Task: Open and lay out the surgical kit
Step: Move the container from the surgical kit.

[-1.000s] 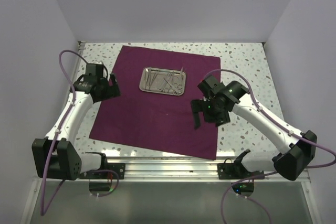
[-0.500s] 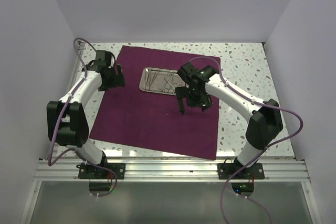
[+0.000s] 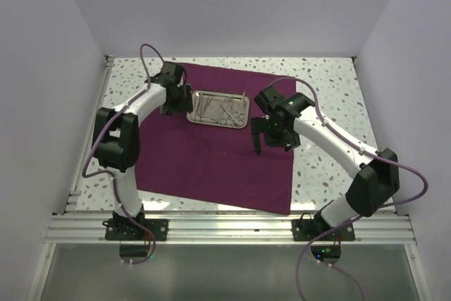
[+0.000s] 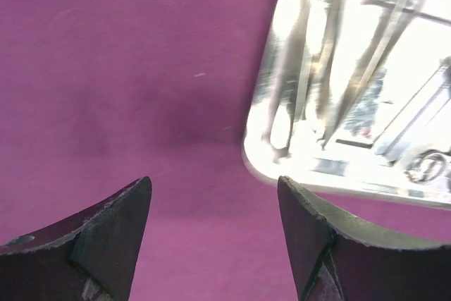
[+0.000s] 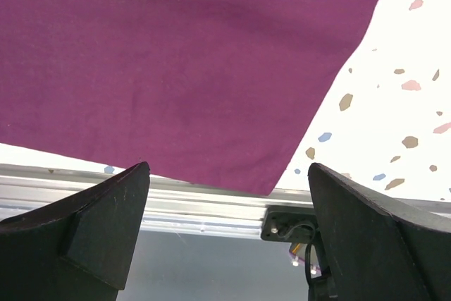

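Observation:
The dark purple cloth (image 3: pixel 204 160) lies spread flat on the table. The shiny steel tray (image 3: pixel 219 108) sits on its far half, holding thin silver forceps and tweezers (image 3: pixel 224 109). My left gripper (image 3: pixel 177 103) is open and empty, low over the cloth just left of the tray. In the left wrist view (image 4: pixel 215 237) the tray's rounded corner (image 4: pixel 282 153) lies just ahead of the right fingertip, with instruments (image 4: pixel 366 54) inside. My right gripper (image 3: pixel 261 140) is open and empty above the cloth, near the tray's right front corner. In the right wrist view (image 5: pixel 225 230) it faces the cloth's near right corner (image 5: pixel 211 89).
The speckled white tabletop (image 3: pixel 331 103) surrounds the cloth. An aluminium rail (image 3: pixel 225 220) runs along the near edge and also shows in the right wrist view (image 5: pixel 176 202). Pale walls close in the left, back and right sides.
My left arm has swung from the cloth's left edge over to the tray's left side. My right gripper moved toward the tray, then shifted slightly right. Both stayed open.

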